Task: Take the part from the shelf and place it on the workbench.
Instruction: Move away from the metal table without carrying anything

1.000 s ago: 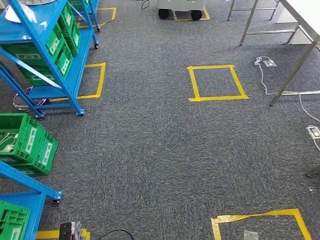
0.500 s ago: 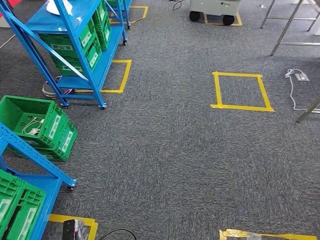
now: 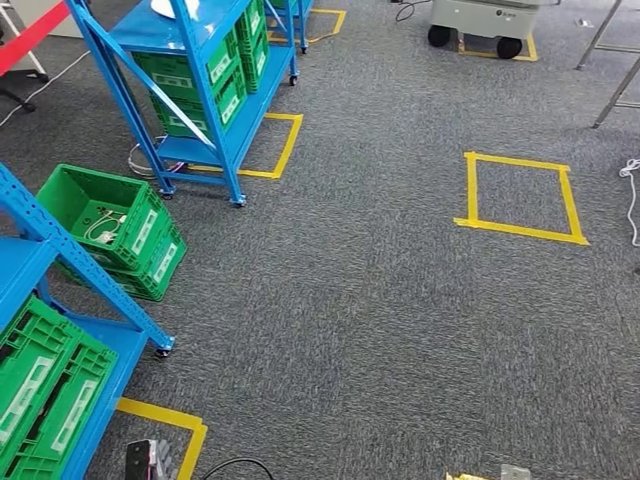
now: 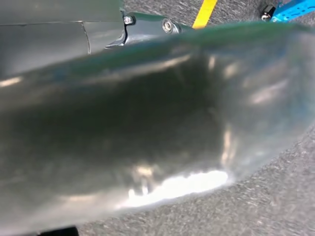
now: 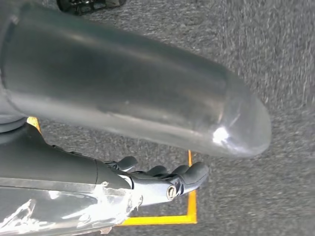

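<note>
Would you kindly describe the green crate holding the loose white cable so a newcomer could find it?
Start at the tall blue shelf at upper left of the head view. On the carpet just in front of it stands a stack of green crates. The top one is open and holds a white cable, unlike the crates on the racks.

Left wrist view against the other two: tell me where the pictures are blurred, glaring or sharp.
Left wrist view: a smeared, out-of-focus grey shape with a bright glare patch, the yellow tape past it fairly sharp. Right wrist view: the right hand is sharp, the carpet streaked. Head view: evenly lit, the blue shelf and green crates crisp.
</note>
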Motion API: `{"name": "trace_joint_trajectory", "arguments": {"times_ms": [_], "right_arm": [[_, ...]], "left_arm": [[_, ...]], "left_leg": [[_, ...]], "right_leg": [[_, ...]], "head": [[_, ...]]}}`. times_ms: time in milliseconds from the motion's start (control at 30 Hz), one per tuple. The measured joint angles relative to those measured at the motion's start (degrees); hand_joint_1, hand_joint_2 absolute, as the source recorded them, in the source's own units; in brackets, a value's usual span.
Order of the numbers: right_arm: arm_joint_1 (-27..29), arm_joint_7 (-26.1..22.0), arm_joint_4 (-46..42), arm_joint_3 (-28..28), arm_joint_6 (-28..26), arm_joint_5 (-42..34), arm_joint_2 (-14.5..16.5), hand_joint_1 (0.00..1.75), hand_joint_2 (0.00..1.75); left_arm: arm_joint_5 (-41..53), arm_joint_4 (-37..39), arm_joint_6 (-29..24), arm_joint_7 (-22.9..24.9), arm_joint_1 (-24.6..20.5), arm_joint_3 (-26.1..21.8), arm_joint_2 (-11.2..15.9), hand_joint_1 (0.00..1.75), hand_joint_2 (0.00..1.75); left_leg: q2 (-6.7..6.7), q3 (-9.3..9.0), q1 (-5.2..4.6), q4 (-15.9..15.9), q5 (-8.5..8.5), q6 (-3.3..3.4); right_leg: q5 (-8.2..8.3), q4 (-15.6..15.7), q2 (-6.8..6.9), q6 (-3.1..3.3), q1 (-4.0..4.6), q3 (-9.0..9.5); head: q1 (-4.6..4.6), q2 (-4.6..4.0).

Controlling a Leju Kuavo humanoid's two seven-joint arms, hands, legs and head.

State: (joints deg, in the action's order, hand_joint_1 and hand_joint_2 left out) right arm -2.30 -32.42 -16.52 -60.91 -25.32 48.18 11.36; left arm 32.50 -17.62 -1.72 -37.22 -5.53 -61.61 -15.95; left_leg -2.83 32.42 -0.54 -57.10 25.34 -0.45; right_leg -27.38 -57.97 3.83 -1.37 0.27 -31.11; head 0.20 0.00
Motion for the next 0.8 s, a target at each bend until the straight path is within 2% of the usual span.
{"name": "trace_joint_trajectory", "arguments": {"times_ms": [67, 133, 167, 200, 267, 300, 333, 367, 400, 433, 467, 500, 533, 567, 600, 633, 667, 733, 767, 800], "right_arm": [[-0.1, -0.04, -0.01, -0.14, -0.01, 0.04, 0.01, 0.0, 0.0], [-0.26, -0.11, -0.02, -0.19, -0.02, 0.09, 0.0, 0.0, 0.0], [-0.28, -0.16, -0.02, -0.2, -0.03, 0.14, 0.0, 0.0, 0.0], [-0.26, -0.2, -0.02, -0.24, -0.05, 0.21, 0.0, 0.0, 0.0], [-0.17, -0.27, -0.02, -0.38, -0.23, 0.5, 0.01, 0.0, 0.0], [-0.15, -0.32, -0.02, -0.45, -0.4, 0.72, 0.01, 0.0, 0.0], [-0.14, -0.4, -0.02, -0.5, -0.59, 0.91, 0.02, 0.0, 0.0], [-0.16, -0.56, -0.02, -0.52, -0.8, 1.09, 0.04, 0.0, 0.0], [-0.19, -0.77, -0.01, -0.53, -1.06, 1.32, 0.13, 0.0, 0.0], [-0.24, -0.96, 0.0, -0.52, -1.38, 1.58, 0.36, 0.0, 0.0], [-0.29, -1.08, 0.01, -0.51, -1.76, 1.89, 0.66, 0.0, 0.0], [-0.36, -1.14, 0.03, -0.5, -2.2, 2.22, 1.04, 0.0, 0.0], [-0.42, -1.13, 0.04, -0.5, -2.57, 2.46, 1.38, 0.0, 0.0], [-0.46, -1.12, 0.04, -0.5, -2.83, 2.62, 1.68, 0.0, 0.0], [-0.51, -1.13, 0.04, -0.51, -2.98, 2.7, 1.92, 0.0, 0.0], [-0.54, -1.15, 0.03, -0.52, -3.01, 2.72, 2.13, 0.0, 0.0], [-0.55, -1.19, 0.02, -0.52, -2.98, 2.68, 2.31, 0.0, 0.0], [-0.52, -1.28, 0.01, -0.53, -2.95, 2.57, 2.5, 0.0, 0.0], [-0.49, -1.29, 0.0, -0.54, -2.94, 2.5, 2.54, 0.0, 0.0], [-0.49, -1.31, 0.0, -0.54, -2.94, 2.46, 2.56, 0.0, 0.0]], "left_arm": [[0.0, 0.0, 0.0, 0.0, 0.04, 0.01, -0.04, 0.0, 0.0], [-0.02, 0.0, -0.01, 0.0, 0.24, -0.01, -0.06, 0.0, 0.0], [-0.04, 0.0, -0.01, 0.0, 0.23, 0.0, -0.07, 0.0, 0.0], [-0.06, 0.0, -0.01, -0.01, 0.19, 0.01, -0.1, 0.0, 0.0], [-0.16, 0.0, -0.01, -0.13, 0.24, 0.0, -0.11, 0.0, 0.0], [-0.29, 0.0, -0.01, -0.22, 0.39, -0.02, -0.08, 0.0, 0.0], [-0.44, 0.0, 0.0, -0.34, 0.57, -0.04, -0.03, 0.0, 0.0], [-0.62, 0.0, 0.05, -0.43, 0.73, -0.05, 0.04, 0.0, 0.0], [-0.85, 0.0, 0.2, -0.54, 0.86, -0.08, 0.12, 0.0, 0.0], [-1.09, 0.0, 0.43, -0.62, 0.94, -0.12, 0.26, 0.0, 0.0], [-1.35, 0.0, 0.73, -0.68, 1.0, -0.19, 0.44, 0.0, 0.0], [-1.63, 0.0, 1.01, -0.73, 1.13, -0.3, 0.68, 0.0, 0.0], [-1.82, 0.0, 1.22, -0.74, 1.31, -0.42, 0.92, 0.0, 0.0], [-1.94, 0.0, 1.35, -0.76, 1.56, -0.54, 1.14, 0.0, 0.0], [-1.99, 0.0, 1.44, -0.77, 1.83, -0.64, 1.33, 0.0, 0.0], [-1.96, 0.0, 1.53, -0.78, 2.01, -0.7, 1.47, 0.0, 0.0], [-1.86, 0.0, 1.62, -0.79, 2.08, -0.74, 1.58, 0.0, 0.0], [-1.5, 0.0, 1.7, -0.8, 1.99, -0.75, 1.7, 0.0, 0.0], [-1.32, 0.0, 1.67, -0.81, 1.98, -0.75, 1.75, 0.0, 0.0], [-1.2, 0.0, 1.61, -0.81, 2.04, -0.75, 1.8, 0.0, 0.0]], "left_leg": [[0.72, 0.02, -0.13, 0.55, 0.02, 0.55], [1.57, -0.08, 0.11, 0.89, -0.23, 1.2], [2.0, -0.16, 0.27, 1.04, -0.37, 1.5], [2.45, -0.13, 0.35, 1.06, -0.42, 1.7], [3.47, -0.08, 0.36, 1.04, -0.46, 1.88], [4.02, -0.1, 0.37, 1.02, -0.46, 1.88], [4.61, -0.15, 0.4, 1.0, -0.47, 1.86], [5.23, -0.22, 0.46, 0.97, -0.47, 1.78], [5.85, -0.29, 0.53, 0.91, -0.45, 1.62], [6.42, -0.25, 0.5, 0.74, -0.38, 1.35], [6.93, -0.11, 0.48, 0.62, -0.37, 1.01], [7.4, 0.13, 0.5, 0.54, -0.45, 0.6], [7.87, 0.38, 0.56, 0.53, -0.62, 0.19], [8.36, 0.57, 0.72, 0.65, -0.83, -0.2], [8.3, 0.76, 0.83, 0.55, -0.79, -0.51], [7.61, 1.18, 0.85, -0.17, -0.23, -0.76], [6.53, 2.13, 0.8, -2.07, 1.02, -0.97], [4.25, 5.67, 0.72, -9.46, 4.89, -1.3], [3.81, 7.59, 0.74, -13.46, 6.47, -1.43], [3.62, 8.8, 0.76, -16.04, 7.09, -1.51]], "right_leg": [[-0.04, 0.16, 0.8, -0.59, 0.01, 0.14], [-1.08, -1.09, -0.43, -1.25, -0.18, -0.38], [-2.47, -3.39, -1.55, -1.53, -0.28, -1.4], [-4.34, -6.96, -2.75, -1.76, -0.37, -3.06], [-7.58, -14.83, -3.59, -1.99, -0.44, -6.78], [-7.87, -16.82, -3.67, -2.07, -0.47, -7.88], [-6.92, -16.41, -3.73, -2.12, -0.55, -7.87], [-5.02, -13.75, -3.94, -2.18, -0.7, -6.74], [-2.7, -9.55, -4.73, -2.28, -0.97, -4.81], [-1.11, -5.37, -6.1, -2.36, -1.25, -2.84], [-0.2, -2.32, -7.31, -2.27, -1.48, -1.28], [0.05, -0.65, -8.22, -2.08, -1.58, -0.43], [-0.17, -0.25, -8.45, -1.73, -1.49, -0.21], [-0.06, -0.24, -7.93, -1.29, -1.39, -0.16], [0.1, -0.11, -7.37, -0.88, -1.31, -0.17], [0.23, 0.07, -6.78, -0.44, -1.29, -0.1], [0.33, 0.26, -6.08, -0.06, -1.3, -0.03], [0.3, 0.4, -4.54, 0.47, -1.15, 0.02], [0.24, 0.4, -3.73, 0.58, -1.06, 0.0], [0.19, 0.4, -3.0, 0.66, -1.01, 0.02]], "head": [[0.01, 0.0], [0.11, 0.0], [0.22, 0.0], [0.38, 0.0], [0.56, 0.0], [0.61, 0.0], [0.62, 0.0], [0.62, 0.0], [0.63, 0.0], [0.65, 0.0], [0.63, 0.0], [0.65, 0.0], [0.63, 0.0], [0.61, 0.0], [0.62, 0.0], [0.49, 0.0], [0.37, 0.0], [0.11, 0.0], [0.1, 0.0], [0.1, 0.0]]}}
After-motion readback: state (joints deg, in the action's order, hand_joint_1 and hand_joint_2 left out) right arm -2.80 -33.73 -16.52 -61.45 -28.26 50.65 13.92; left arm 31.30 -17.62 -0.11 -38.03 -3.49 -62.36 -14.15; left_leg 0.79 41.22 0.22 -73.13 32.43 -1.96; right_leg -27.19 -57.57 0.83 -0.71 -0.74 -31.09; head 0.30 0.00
